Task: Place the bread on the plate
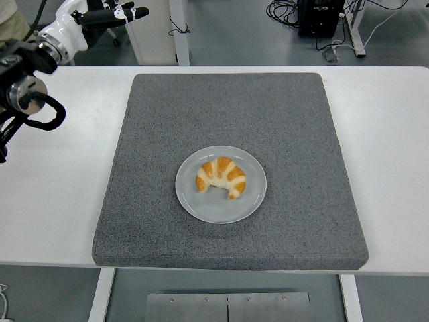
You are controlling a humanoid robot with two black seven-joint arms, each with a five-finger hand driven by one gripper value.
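Observation:
A golden croissant (220, 177) lies on a round pale grey plate (192, 202) in the middle of a dark grey mat (281, 121). My left hand (114, 13) is at the picture's top left, beyond the table's far edge, far from the plate, fingers stretched out and holding nothing. The left arm's black and white links (27, 74) sit at the left edge. My right arm is out of view.
The white table (395, 168) extends around the mat on both sides. Beyond the far edge are a white furniture leg (157, 33), cables and a black box (322, 17) on the floor.

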